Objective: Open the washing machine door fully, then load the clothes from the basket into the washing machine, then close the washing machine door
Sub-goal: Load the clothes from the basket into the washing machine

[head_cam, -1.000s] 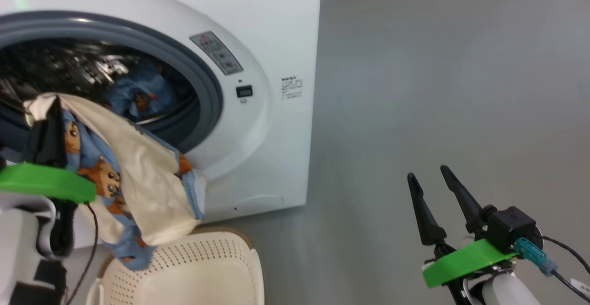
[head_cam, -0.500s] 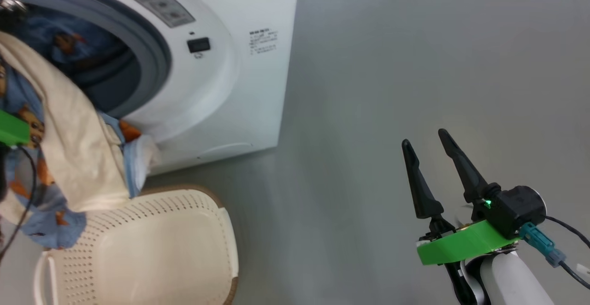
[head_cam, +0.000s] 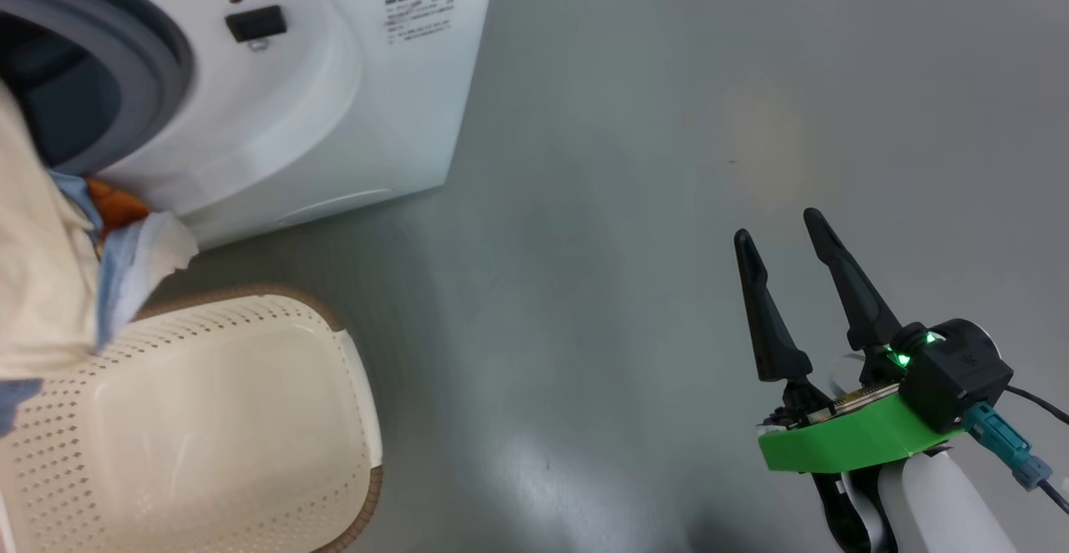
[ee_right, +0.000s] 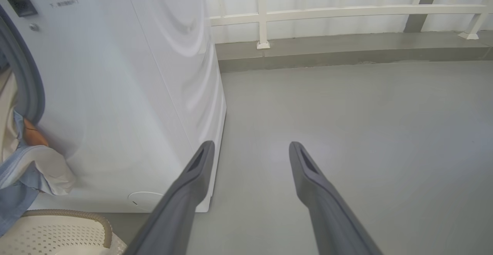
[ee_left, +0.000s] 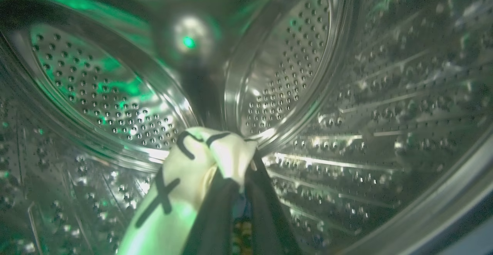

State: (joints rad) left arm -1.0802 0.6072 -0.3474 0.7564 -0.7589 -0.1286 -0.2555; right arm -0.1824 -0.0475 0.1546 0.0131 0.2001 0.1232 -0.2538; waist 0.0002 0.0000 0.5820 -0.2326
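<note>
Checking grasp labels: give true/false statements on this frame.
1. Left gripper: jaws shut on the cream fabric garment with black line drawings, inside the perforated steel drum. True.
2. Right gripper holds blue fabric. False: jaws open, empty, above the grey floor.
3. The cream perforated plastic basket stands behind the big white washing machine. False: in front, below its opening.
4. Soft cream and blue clothes hang from the opening over the basket. True.

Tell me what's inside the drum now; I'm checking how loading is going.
The left gripper, shut on the cream garment with black line drawings, reaches into the steel drum. The fabric and fingers cover the drum's bottom below them, so anything lying there is hidden.
</note>
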